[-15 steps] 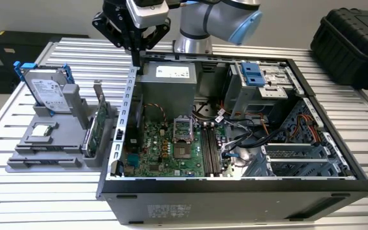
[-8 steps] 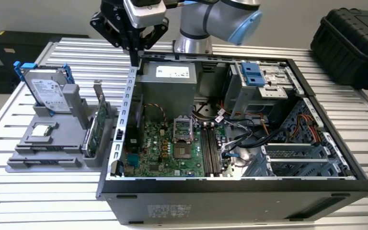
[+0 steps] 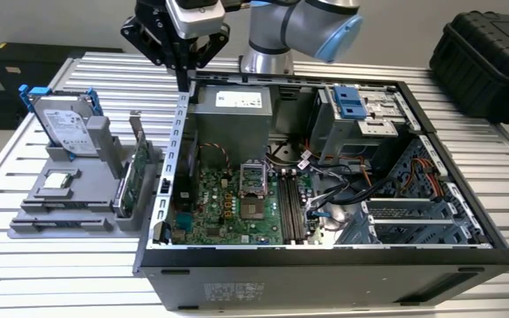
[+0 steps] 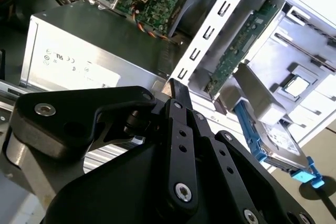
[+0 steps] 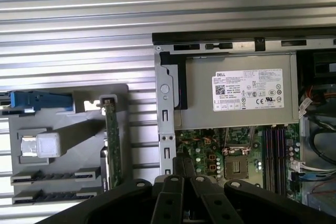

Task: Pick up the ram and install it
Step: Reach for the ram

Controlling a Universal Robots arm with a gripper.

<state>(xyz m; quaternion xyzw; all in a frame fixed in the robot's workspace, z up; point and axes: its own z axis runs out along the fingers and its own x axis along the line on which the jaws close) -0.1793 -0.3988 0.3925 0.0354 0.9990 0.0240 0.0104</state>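
The ram is out of view. My gripper [image 3: 182, 83] hangs above the open computer case [image 3: 325, 252], over its wall edge beside the silver power supply [image 3: 232, 109]. Its black fingers [image 4: 177, 88] are closed together with nothing between them, as both wrist views show. The dark memory slots [image 3: 291, 205] lie on the green motherboard [image 3: 228, 205], lower in the case than the gripper; the first wrist view shows the memory slots [image 5: 274, 150] too. A grey parts holder [image 3: 60, 215] stands outside the case on the exterior view's left, and its two narrow front grooves [image 5: 52, 174] look empty.
The holder carries a hard drive [image 3: 60, 126] in a blue frame, a small square chip [image 3: 56, 180] and a green card with a metal bracket [image 3: 135, 175]. Cables [image 3: 343, 189] and a drive cage [image 3: 360, 119] crowd the case. A black box [image 3: 493, 59] sits on the exterior view's far right.
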